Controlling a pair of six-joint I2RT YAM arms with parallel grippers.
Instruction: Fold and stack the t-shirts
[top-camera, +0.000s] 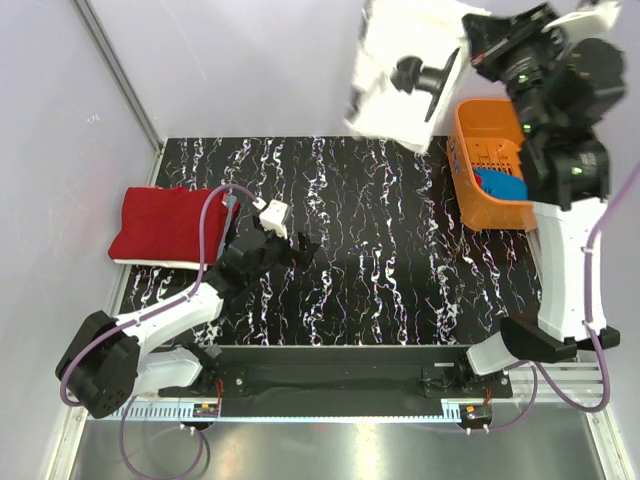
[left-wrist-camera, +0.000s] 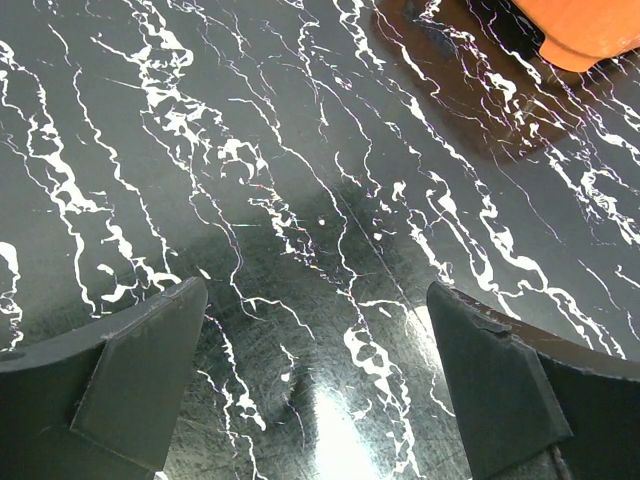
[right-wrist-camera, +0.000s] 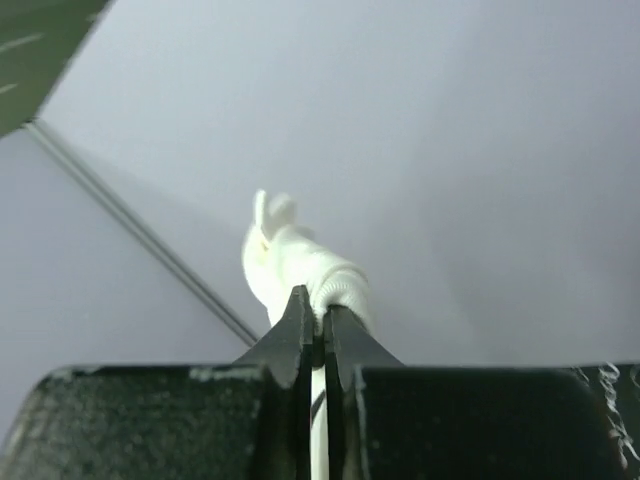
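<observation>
High above the table's far right, my right gripper (top-camera: 408, 73) is shut on a bunched fold of the white t-shirt (top-camera: 385, 95), which hangs below it. In the right wrist view the white t-shirt (right-wrist-camera: 295, 262) bulges out past the pressed-together fingertips of the right gripper (right-wrist-camera: 318, 305). The red t-shirt (top-camera: 160, 222) lies folded at the table's left edge. A blue t-shirt (top-camera: 500, 186) sits inside the orange basket (top-camera: 470, 165). My left gripper (top-camera: 290, 240) hovers low over the bare table just right of the red t-shirt, open, with nothing between its fingers (left-wrist-camera: 135, 385).
The black marbled table (top-camera: 380, 270) has white walls on its left and far sides. The orange basket's corner (left-wrist-camera: 590, 35) shows at the top right of the left wrist view. The arm bases are on a rail (top-camera: 330, 375) at the near edge.
</observation>
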